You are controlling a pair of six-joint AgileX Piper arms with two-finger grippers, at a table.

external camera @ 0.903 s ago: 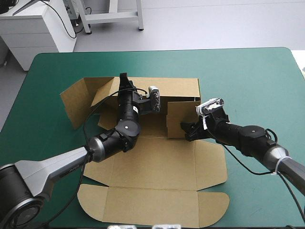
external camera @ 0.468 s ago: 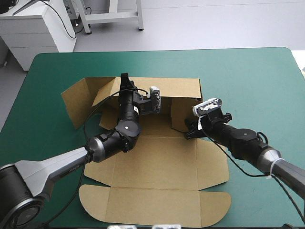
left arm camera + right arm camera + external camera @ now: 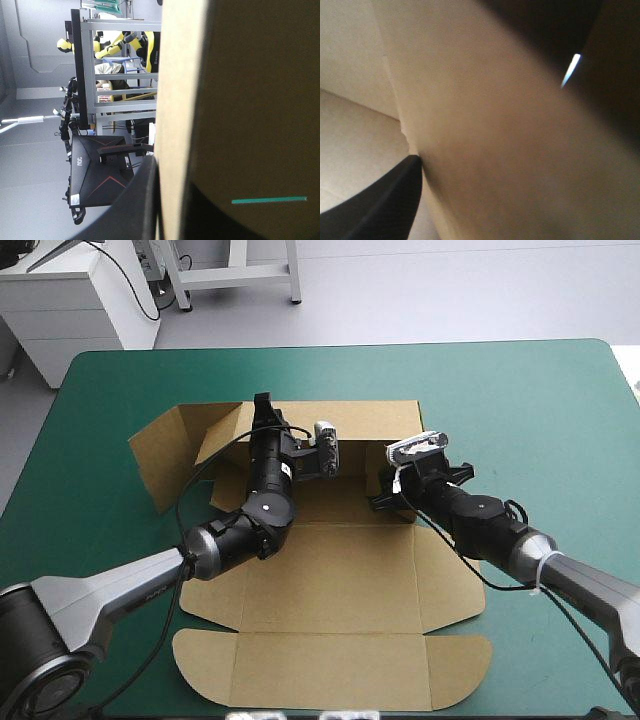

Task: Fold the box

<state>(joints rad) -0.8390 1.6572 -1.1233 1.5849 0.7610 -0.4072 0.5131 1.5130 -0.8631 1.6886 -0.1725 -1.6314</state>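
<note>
Field note, box task. The brown box point(image 3: 330, 580), a cut sheet of cardboard, lies mid-table on the teal-green table cover point(image 3: 520, 390), partly raised. My left gripper point(image 3: 263, 412) sits at the top edge of the upright far wall point(image 3: 365, 422). In the left wrist view the board's edge runs straight up between the two black fingers point(image 3: 132, 210), one on each face, so that gripper is clamped on the box. Beside it on its outer side, a loose flap point(image 3: 165, 455) stands tilted. My right gripper point(image 3: 385, 492) is near the left one but apart from it, by the far wall's other end. In the right wrist view a raised side flap point(image 3: 495, 150) fills everything ahead. One black finger point(image 3: 380, 210) lies against its face and the other is hidden behind the sheet, so I read this gripper as still closing on the flap. Under both wrists the base lies flat. Behind both grippers, toward the near edge, the lid panel point(image 3: 330, 675) with rounded corners lies flat on the cover.
</note>
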